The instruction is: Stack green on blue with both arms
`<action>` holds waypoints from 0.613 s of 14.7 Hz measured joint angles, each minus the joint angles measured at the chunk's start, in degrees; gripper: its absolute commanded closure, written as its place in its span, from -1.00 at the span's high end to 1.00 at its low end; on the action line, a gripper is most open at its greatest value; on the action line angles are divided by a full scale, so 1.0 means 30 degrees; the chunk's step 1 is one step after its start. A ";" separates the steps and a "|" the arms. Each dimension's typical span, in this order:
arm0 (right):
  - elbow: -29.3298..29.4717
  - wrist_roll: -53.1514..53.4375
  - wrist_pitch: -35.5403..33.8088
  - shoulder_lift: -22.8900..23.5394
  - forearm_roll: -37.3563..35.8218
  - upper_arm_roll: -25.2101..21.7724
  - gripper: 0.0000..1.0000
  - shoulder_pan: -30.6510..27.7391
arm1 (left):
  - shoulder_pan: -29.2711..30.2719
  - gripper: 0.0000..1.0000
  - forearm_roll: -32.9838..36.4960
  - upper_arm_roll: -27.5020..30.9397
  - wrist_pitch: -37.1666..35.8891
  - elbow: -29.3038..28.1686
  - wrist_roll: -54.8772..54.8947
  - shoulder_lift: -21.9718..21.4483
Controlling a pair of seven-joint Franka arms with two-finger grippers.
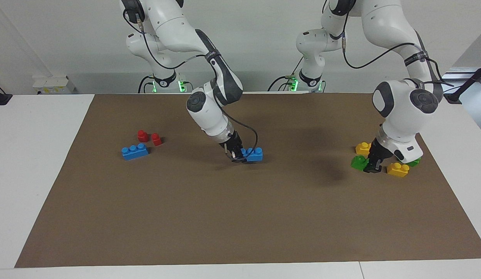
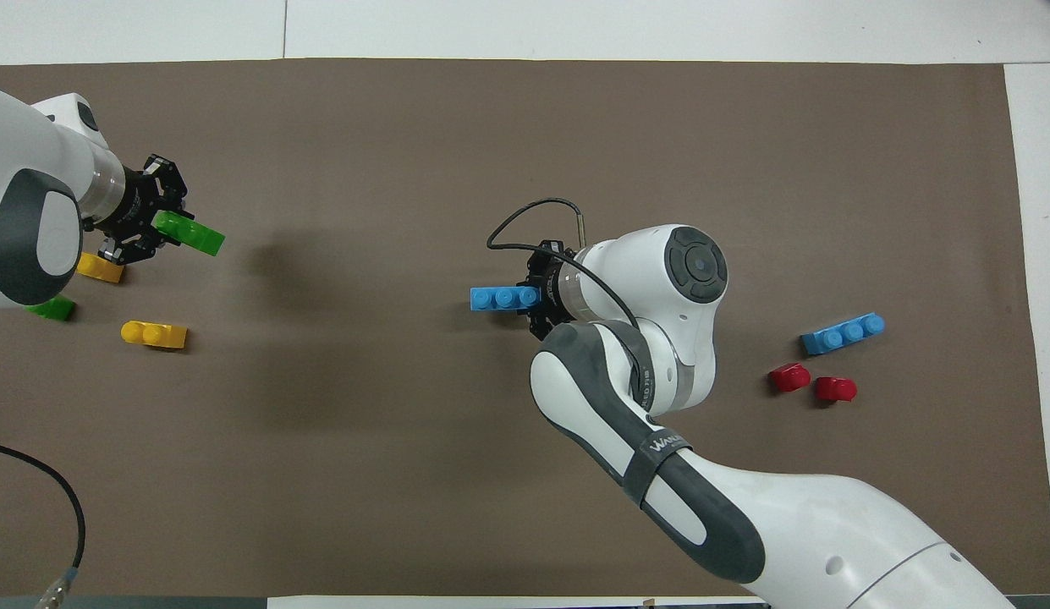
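**Each arm holds a brick over the brown mat**

Two white robot arms reach over a table covered by a brown mat (image 1: 240, 217).

The right gripper (image 1: 235, 155) is over the middle of the mat. Its fingers are clamped on one end of a blue brick (image 1: 253, 154) with three studs; the rest of the brick sticks out from the fingers toward the left arm's end of the table. The brick is level, and it is not clear whether it rests on the mat or sits just above it.

The left gripper (image 1: 373, 166) is at the left arm's end of the table. Its fingers are closed on a green brick (image 2: 189, 233), which pokes out from them toward the middle of the table and is held well above the mat.

Close around the left gripper lie three loose bricks: a yellow brick (image 1: 397, 169) just beside it, another yellow brick (image 1: 363, 147) near it, and a second green brick (image 2: 51, 308) partly hidden under the arm's wrist.

Well away from the right gripper, toward the right arm's end of the table, a second blue brick (image 1: 135, 151) lies on the mat. Two small red bricks (image 1: 149, 137) sit just beside it, nearer to the robots.
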 measured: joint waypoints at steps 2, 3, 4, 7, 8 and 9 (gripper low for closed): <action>-0.0023 0.0176 0.0780 0.0478 0.0377 -0.0002 -1.00 0.0412 | -0.1229 -1.00 -0.0079 -0.0035 -0.0672 -0.0072 -0.3055 -0.0768; -0.0024 0.0198 0.0971 0.0625 0.0417 -0.0002 -1.00 0.0511 | -0.1997 -1.00 -0.0085 -0.0056 -0.0743 -0.0125 -0.4660 -0.0975; -0.0025 0.0210 0.1009 0.0704 0.0419 -0.0005 -1.00 0.0537 | -0.2804 -1.00 -0.0088 -0.0068 -0.0802 -0.0165 -0.6139 -0.1086; -0.0161 0.0212 0.1192 0.0739 0.0419 -0.0050 -1.00 0.0538 | -0.5151 -1.00 -0.0093 -0.0101 -0.0765 -0.0577 -0.9863 -0.1212; -0.0242 0.0212 0.1321 0.0740 0.0419 -0.0049 -1.00 0.0548 | -0.5863 -1.00 -0.0094 -0.0109 -0.0544 -0.0901 -1.0859 -0.1289; -0.0346 0.0212 0.1445 0.0742 0.0419 -0.0049 -1.00 0.0558 | -0.6631 -1.00 -0.0094 -0.0114 0.0068 -0.1373 -1.1948 -0.1431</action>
